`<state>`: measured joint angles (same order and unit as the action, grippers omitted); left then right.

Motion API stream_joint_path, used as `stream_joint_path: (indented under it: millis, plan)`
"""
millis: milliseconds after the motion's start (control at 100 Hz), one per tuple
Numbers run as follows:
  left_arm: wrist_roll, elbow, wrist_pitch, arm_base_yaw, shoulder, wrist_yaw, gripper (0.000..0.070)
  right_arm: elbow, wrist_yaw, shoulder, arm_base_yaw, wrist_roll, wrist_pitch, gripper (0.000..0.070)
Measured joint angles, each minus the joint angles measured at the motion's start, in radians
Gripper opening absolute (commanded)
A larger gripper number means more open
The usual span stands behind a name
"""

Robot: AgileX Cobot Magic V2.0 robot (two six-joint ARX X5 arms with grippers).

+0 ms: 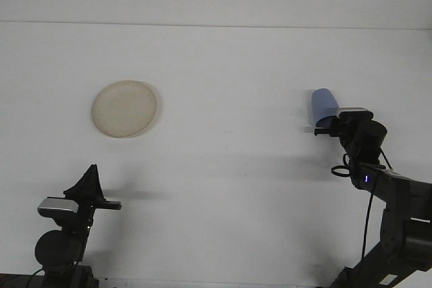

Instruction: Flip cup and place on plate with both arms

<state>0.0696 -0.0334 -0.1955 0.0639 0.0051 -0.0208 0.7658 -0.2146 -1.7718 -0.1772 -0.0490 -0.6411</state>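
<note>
The right tool (327, 128) reached forward, its closed tips clamped at its front. The left tool (90, 183) sat low, pointing forward.

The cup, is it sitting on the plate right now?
No, the blue cup is far right by the right gripper, while the plate sits bare on the left.

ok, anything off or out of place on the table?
Nothing spilled or damaged. The blue cup sits at the right gripper, tilted, far from the plate. The left gripper is parked near the front edge.
</note>
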Motion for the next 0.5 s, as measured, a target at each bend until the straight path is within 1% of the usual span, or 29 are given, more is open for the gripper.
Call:
stream_joint_path:
  millis: [150, 290, 380, 500]
  plan:
    - [0.0, 0.0, 0.0, 0.0, 0.0, 0.0, 0.0012, 0.003, 0.0, 0.01, 0.002, 0.0, 0.019, 0.0]
    - [0.0, 0.0, 0.0, 0.0, 0.0, 0.0, 0.0012, 0.002, 0.014, 0.095, 0.021, 0.0, 0.137, 0.0]
    - [0.0, 0.0, 0.0, 0.0, 0.0, 0.0, 0.0012, 0.002, 0.045, 0.189, 0.046, 0.0, 0.228, 0.0]
    - [0.0, 0.0, 0.0, 0.0, 0.0, 0.0, 0.0012, 0.002, 0.106, 0.351, 0.096, 0.003, 0.386, 0.0]
